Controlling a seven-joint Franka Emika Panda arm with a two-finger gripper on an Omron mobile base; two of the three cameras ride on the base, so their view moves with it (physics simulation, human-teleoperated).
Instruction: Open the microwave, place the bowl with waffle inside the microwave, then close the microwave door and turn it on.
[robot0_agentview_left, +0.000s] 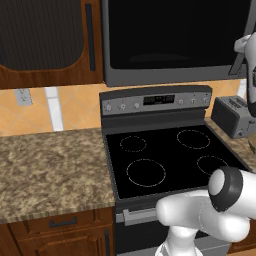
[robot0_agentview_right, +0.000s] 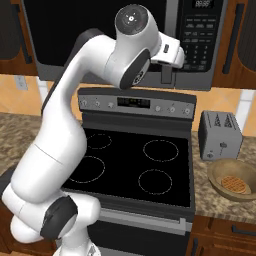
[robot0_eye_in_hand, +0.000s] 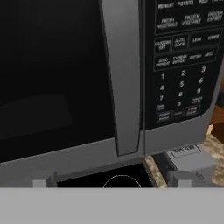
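hanging above the stove (robot0_agentview_right: 135, 165), the microwave (robot0_agentview_right: 125, 40) sits mounted between dark wooden cabinets, its door shut. the microwave door (robot0_eye_in_hand: 52, 78) is a glossy black glass panel in a dark grey frame, and its long grey handle (robot0_eye_in_hand: 124, 78) runs vertically just left of the keypad (robot0_eye_in_hand: 183, 61). on the keypad the hand view shows white lettering: "potato" and "fresh vegetable" near the top, "custom set", "auto cook", "auto defrost" and "express defrost" below, then digits 1 to 9 in rows; the smallest buttons at the bottom are too blurred to read. the small display at the microwave's top right shows pale digits i cannot make out.

the gripper (robot0_agentview_right: 166, 74) is raised in front of the microwave's lower right part, close to the handle and pointing at it, not touching anything visible. in the hand view the fingertips (robot0_eye_in_hand: 43, 182) stand far apart at the bottom corners, so the fingers are spread and grasp nothing.

the bowl (robot0_agentview_right: 235, 180), wooden with a round waffle (robot0_agentview_right: 236, 185) lying inside, rests on the speckled counter (robot0_agentview_right: 210, 200) right of the stove, just in front of the grey toaster (robot0_agentview_right: 220, 134). the stove's back panel carries knobs and a dark display whose figures are unreadable.
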